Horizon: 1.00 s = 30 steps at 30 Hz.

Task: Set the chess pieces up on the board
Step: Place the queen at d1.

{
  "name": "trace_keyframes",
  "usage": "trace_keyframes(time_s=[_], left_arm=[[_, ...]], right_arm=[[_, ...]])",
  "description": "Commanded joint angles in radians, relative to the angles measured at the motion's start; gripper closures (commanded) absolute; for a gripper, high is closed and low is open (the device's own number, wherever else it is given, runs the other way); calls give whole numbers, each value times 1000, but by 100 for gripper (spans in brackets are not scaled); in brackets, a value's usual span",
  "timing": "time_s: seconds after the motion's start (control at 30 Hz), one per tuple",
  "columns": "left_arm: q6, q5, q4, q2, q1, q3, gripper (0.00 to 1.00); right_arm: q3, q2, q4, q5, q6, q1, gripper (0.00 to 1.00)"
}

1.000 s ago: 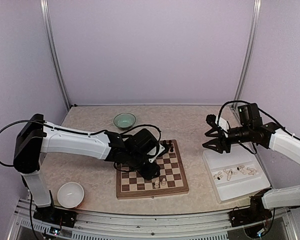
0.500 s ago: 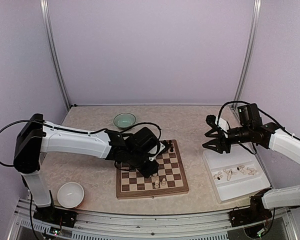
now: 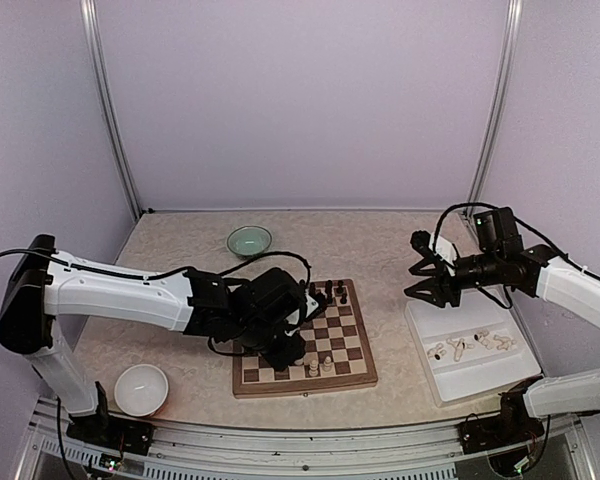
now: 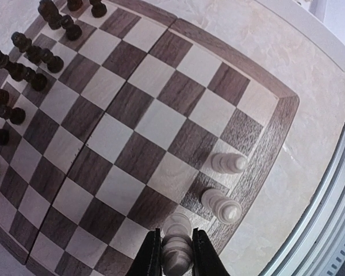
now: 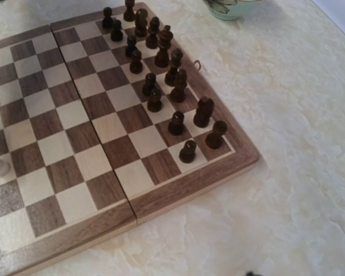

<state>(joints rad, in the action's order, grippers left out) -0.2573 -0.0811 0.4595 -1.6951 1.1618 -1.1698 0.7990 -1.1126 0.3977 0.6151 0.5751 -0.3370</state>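
My left gripper hangs low over the near edge of the board, shut on a cream chess piece over a pale square of the nearest row. I cannot tell whether that piece's base touches the board. Two more cream pieces stand beside it in the same row. Dark chessmen fill the far rows. My right gripper hovers open and empty between the board and the tray; its fingers barely show in the right wrist view.
A white tray at the right holds several cream pieces lying on their sides. A green bowl sits behind the board and a white bowl at the near left. The left arm's cable loops above the board.
My left gripper has shut on the cream piece and shifted slightly left and nearer, the whole left arm swinging with it. The right arm has stayed put.
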Motion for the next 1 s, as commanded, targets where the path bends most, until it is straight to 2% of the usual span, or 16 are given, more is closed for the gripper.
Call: trace_keyframes(time_s=[0.0,0.7,0.73,0.83,0.97], left_arm=[[-38,-26,18,11,25,31,86],[-16,14,8,-70,33,38,84],[-16,15,9,-74,34,37,83],[-18,4,16,-81,36,34,68],[-17,-1,25,-69,39,30,60]], right_arm=[[-15,-11,-13,1,2,10,47],[-17,-36,-10,-4,8,10,47],[-17,-38,-9,-4,7,10,47],[-17,-38,-9,-5,7,10,47],[-15,-38,-10,-5,8,10,47]])
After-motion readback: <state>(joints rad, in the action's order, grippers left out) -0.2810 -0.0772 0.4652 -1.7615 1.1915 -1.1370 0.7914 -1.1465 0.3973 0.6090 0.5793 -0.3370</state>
